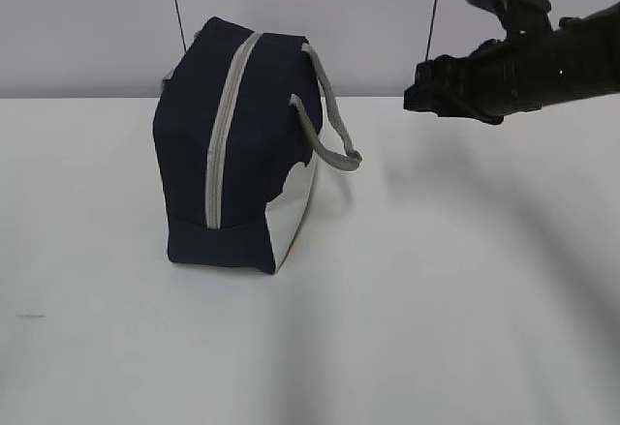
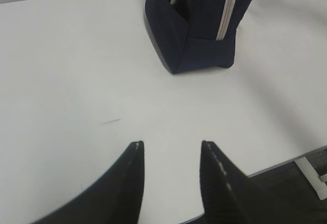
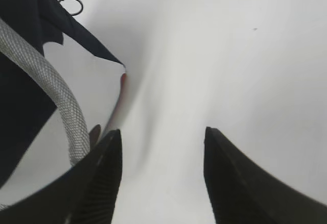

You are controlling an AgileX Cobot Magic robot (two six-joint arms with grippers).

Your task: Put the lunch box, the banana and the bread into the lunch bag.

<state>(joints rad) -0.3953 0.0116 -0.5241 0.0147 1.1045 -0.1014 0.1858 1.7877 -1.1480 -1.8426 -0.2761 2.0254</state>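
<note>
Plain white worktop (image 1: 436, 328) under a pale grey wall and your lunch bag are all your arms have around them, with no lunch box, banana or bread in view. Your lunch bag (image 1: 237, 149) stands zipped shut with its handles slack, perhaps packed already; it sits ahead of the left gripper (image 2: 171, 155), well clear of its parted, empty jaws. Just left of the right gripper (image 3: 162, 147), whose jaws hang wide and empty in the air, runs the bag's grey handle (image 3: 56, 99).

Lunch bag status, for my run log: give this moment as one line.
lunch bag: upright on table, zipper closed | right pincer: open, empty, beside handle | left pincer: open, empty | food: not visible
</note>
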